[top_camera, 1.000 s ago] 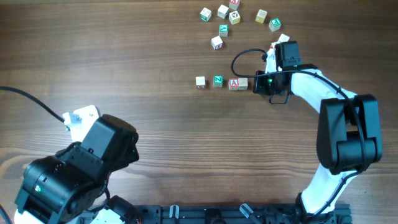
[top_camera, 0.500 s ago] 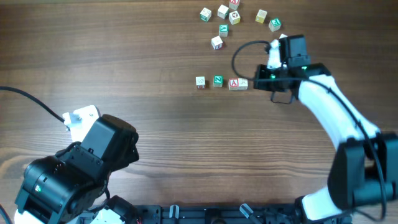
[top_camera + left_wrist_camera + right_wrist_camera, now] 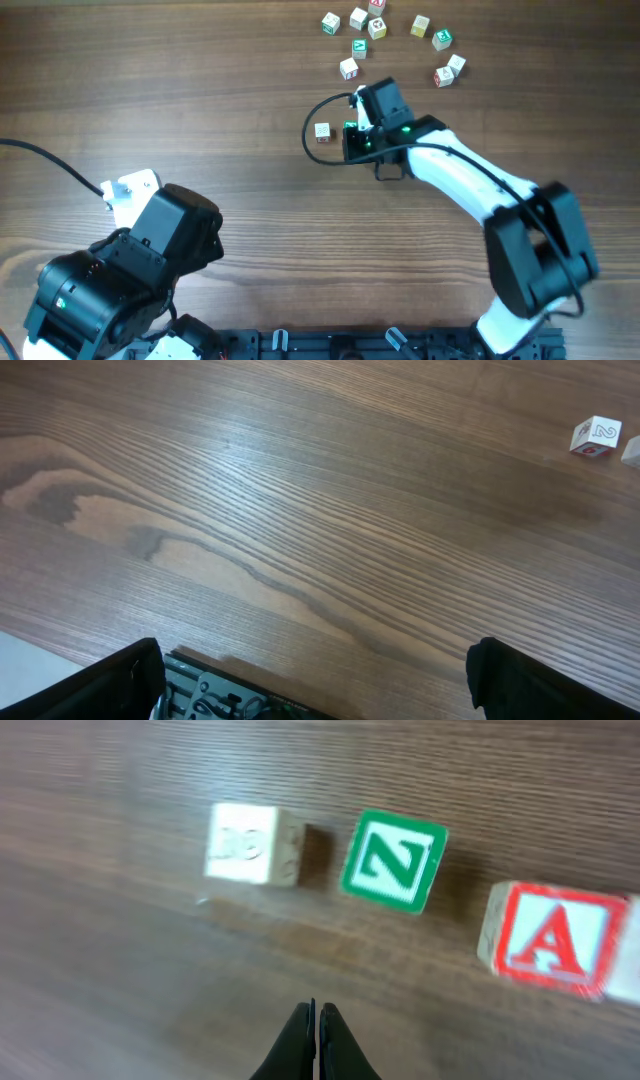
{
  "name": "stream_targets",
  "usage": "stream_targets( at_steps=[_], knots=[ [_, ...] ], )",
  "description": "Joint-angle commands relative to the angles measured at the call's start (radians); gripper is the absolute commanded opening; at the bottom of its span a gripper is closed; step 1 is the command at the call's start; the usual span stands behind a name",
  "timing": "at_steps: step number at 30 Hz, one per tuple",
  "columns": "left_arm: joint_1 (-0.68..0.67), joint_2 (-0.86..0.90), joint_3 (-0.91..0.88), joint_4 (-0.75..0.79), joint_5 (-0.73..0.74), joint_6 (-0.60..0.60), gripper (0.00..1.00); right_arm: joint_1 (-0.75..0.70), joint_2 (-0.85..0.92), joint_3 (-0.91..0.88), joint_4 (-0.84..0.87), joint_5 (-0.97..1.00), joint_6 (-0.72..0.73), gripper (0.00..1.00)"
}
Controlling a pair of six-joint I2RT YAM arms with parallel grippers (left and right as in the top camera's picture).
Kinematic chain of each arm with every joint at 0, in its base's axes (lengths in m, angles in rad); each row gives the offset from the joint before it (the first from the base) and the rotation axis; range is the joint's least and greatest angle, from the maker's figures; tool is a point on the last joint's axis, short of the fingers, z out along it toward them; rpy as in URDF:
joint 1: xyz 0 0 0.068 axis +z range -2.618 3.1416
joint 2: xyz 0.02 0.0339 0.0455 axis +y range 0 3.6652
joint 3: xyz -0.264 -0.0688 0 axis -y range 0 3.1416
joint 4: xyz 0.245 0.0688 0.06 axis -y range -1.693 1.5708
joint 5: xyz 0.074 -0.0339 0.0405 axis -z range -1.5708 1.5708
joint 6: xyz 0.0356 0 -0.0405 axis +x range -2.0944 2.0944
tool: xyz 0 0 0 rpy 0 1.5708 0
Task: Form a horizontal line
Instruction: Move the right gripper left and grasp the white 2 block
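The right arm has swung left. A second ago its right tool [image 3: 317, 1038] hung off the right-hand end of the horizontal line [image 3: 393, 860]; now it sits over that row, hiding most of it from the overhead camera. From the wrist we see the two dark fingers pressed together with nothing between them.

The row lies mid-bench on the brown wood-grain bench [image 3: 200, 100]: a small printed whitish wooden cube [image 3: 250, 844], then a green-bordered cube lettered N [image 3: 380, 870], slightly turned, then a red-bordered cube lettered A [image 3: 555, 938]. They stand near one another but apart. The whitish cube sits where it did, so we judge the line undisturbed and the tool placed to nudge or tidy it.

The loose pale letter cubes [image 3: 358, 20] remain scattered at the far edge. The left tool [image 3: 315, 660] gapes wide and empty.
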Motion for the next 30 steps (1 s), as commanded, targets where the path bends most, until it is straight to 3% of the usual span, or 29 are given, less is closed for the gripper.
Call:
stream_targets(
  at_steps=[1, 16, 30],
  knots=[
    [0.0, -0.004, 0.003, -0.001, 0.001, -0.002, 1.0, 0.011, 0.077, 0.089, 0.004, 0.021, 0.011, 0.05],
    [0.0, -0.004, 0.003, -0.001, 0.001, -0.002, 1.0, 0.109, 0.214, 0.137, 0.042, 0.043, -0.008, 0.05],
    [0.0, -0.004, 0.003, -0.001, 0.001, -0.002, 1.0, 0.05, 0.271, 0.176, 0.397, 0.268, 0.024, 0.05]
  ],
)
